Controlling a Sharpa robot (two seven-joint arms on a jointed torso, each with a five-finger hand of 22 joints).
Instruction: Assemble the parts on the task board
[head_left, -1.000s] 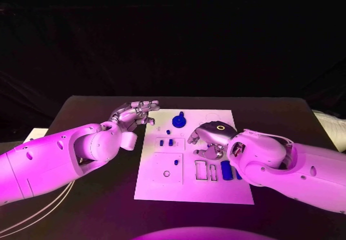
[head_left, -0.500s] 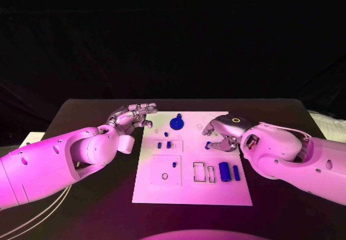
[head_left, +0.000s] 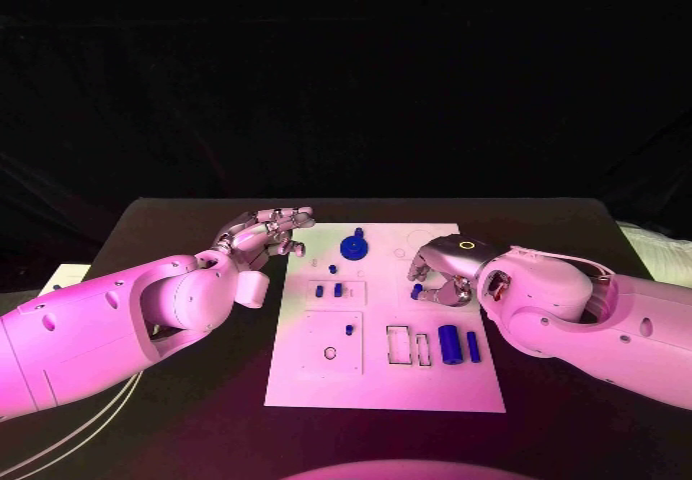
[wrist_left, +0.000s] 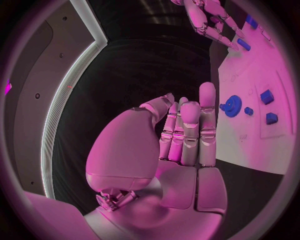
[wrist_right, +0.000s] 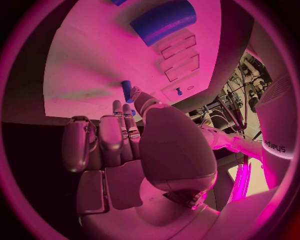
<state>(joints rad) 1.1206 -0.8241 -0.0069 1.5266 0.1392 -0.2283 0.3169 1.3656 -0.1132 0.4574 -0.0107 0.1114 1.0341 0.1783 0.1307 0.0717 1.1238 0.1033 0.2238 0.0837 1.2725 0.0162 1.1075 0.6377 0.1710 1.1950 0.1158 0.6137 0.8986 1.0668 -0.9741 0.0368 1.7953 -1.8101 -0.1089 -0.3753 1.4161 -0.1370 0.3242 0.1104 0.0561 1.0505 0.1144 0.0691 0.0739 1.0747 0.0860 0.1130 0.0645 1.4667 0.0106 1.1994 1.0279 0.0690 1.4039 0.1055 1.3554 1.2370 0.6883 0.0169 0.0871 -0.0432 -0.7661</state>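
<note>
The right hand (head_left: 441, 270) hovers over the right side of the task board (head_left: 387, 385), its fingers (wrist_right: 128, 127) curled inward, and a small blue peg (wrist_right: 127, 91) stands at their tips; whether the fingertips actually pinch it cannot be told. In the head view the same blue peg (head_left: 417, 291) sits just beside the hand's underside, upright above the board. The left hand (head_left: 268, 232) floats over the black tabletop (head_left: 173, 215) just off the board's upper left corner, its fingers (wrist_left: 189, 131) held straight and close together, holding nothing. The white board lies flat in the middle of the tabletop, between the two arms. On it, near the top, a blue gear-like round part (head_left: 355, 243) lies flat, with a small blue stub (head_left: 332, 268) below it. Two short blue pegs (head_left: 327, 291) stand side by side in an oblong outlined rectangle. Lower right, one thick blue cylinder (head_left: 449, 344) and one thin blue bar (head_left: 472, 346) lie parallel, next to two empty rectangular slots (head_left: 407, 345). A square panel (head_left: 333, 341) with a small hole sits lower left. The right arm's white forearm partly overhangs the board's right edge. Lettering on the robot's casing in the right wrist view is too small to read with confidence.
</note>
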